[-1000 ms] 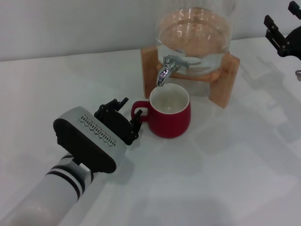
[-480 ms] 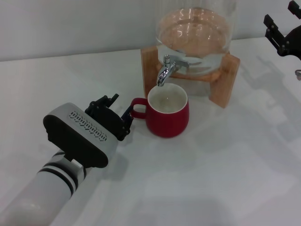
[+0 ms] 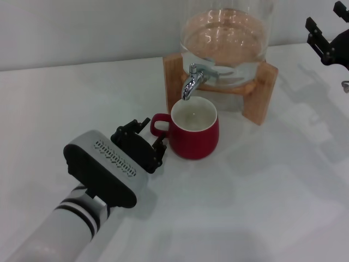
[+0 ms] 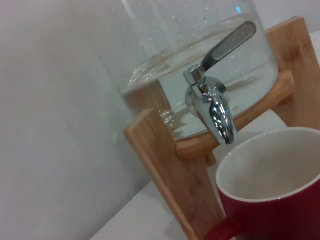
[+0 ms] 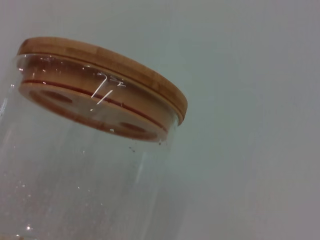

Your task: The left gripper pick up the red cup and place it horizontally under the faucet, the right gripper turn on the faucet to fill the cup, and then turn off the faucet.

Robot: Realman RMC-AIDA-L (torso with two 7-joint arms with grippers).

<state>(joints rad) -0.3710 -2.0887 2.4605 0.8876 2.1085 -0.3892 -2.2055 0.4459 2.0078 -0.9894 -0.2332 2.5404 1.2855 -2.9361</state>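
Note:
The red cup [image 3: 196, 139] stands upright on the white table, its white inside showing, directly below the spout of the chrome faucet [image 3: 192, 82]. Its loop handle [image 3: 158, 124] points toward my left gripper [image 3: 150, 135]. That gripper sits just beside the handle, open, with one finger on either side of the handle's outer end and no grip on it. In the left wrist view the faucet [image 4: 212, 102] hangs over the cup's rim [image 4: 272, 200], with its lever slanting up. My right gripper [image 3: 325, 16] hovers open at the far right, well away from the faucet.
The glass jar [image 3: 226, 33] of water rests in a wooden stand [image 3: 262, 93] at the back. The right wrist view shows the jar's wooden lid [image 5: 100, 75]. White table [image 3: 262, 207] stretches in front and to the right of the cup.
My left gripper drew back from the cup's handle to the left, then shifted back toward it and nearer to me. The cup slid slightly left. The right arm stayed still.

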